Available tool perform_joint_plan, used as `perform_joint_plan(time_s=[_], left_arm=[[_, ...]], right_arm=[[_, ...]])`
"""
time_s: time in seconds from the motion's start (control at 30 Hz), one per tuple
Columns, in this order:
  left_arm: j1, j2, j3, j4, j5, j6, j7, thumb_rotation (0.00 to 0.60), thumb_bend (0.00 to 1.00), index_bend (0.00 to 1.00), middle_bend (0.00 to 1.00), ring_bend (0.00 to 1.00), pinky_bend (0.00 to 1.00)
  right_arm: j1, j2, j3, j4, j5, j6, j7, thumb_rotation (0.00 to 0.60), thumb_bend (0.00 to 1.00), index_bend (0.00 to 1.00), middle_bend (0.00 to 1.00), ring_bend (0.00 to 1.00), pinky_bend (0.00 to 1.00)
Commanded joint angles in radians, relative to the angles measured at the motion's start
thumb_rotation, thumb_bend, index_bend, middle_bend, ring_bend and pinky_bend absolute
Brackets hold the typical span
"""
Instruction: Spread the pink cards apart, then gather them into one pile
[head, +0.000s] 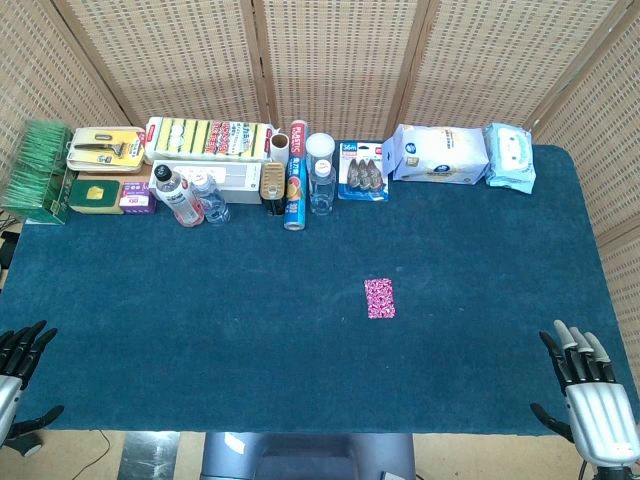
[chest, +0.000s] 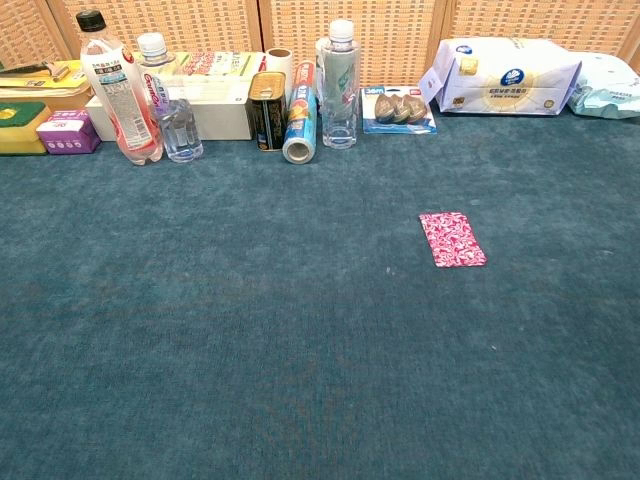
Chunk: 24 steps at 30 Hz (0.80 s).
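Since the pink cards (head: 379, 298) lie squared up as one neat stack on the blue cloth, slightly right of the table's middle, I read the spreading step as not yet begun. The stack lies flat with its long side running away from the robot, and nothing stands near it, so there is open cloth on every side to fan the cards out and sweep them back. In the chest view the same stack (chest: 452, 239) shows a patterned pink top face and a thin edge; how many cards it holds cannot be told. The right hand (head: 590, 393) is held well above the near right corner of the table (head: 200, 300), pointing level, fingers apart and gripping nothing; it is the nearer hand to the stack, though well apart from it. The left hand (head: 20, 370) is held above the near left edge, only partly in view, its dark fingers loosely spread and empty. Neither hand shows in the chest view. Along the far edge stands a row of household goods: sponges (head: 210, 138), bottles (head: 182, 198), a plastic-wrap roll (head: 295, 190) and tissue packs (head: 440, 155), all parked well clear of the working area.
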Motion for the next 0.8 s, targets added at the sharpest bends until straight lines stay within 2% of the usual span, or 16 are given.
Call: perform_joint_plan(time_s=[0.03,0.43,0.67,0.8], left_arm=[[0.001,-0.001,-0.001,0.002,0.000,0.002,0.001,0.600,0.02,0.00,0.00,0.00,0.00],[0.004,0.004,0.003,0.004,0.009,0.010,-0.014,0.600,0.02,0.00,0.00,0.00,0.00],[-0.001,0.013,0.008,0.007,0.015,0.004,-0.036,0.600,0.02,0.00,0.00,0.00,0.00],[-0.004,0.018,0.011,0.002,0.020,0.001,-0.045,0.600,0.02,0.00,0.00,0.00,0.00]], right_arm=[[0.001,-0.002,0.000,0.001,0.001,-0.004,-0.002,0.600,0.00,0.00,0.00,0.00,0.00],[0.013,-0.007,-0.005,-0.001,0.006,-0.032,0.007,0.600,0.00,0.00,0.00,0.00,0.00],[0.086,-0.006,0.008,-0.030,0.005,-0.132,0.044,0.600,0.00,0.00,0.00,0.00,0.00],[0.184,0.036,0.013,-0.083,-0.015,-0.267,0.090,0.600,0.00,0.00,0.01,0.00,0.00]])
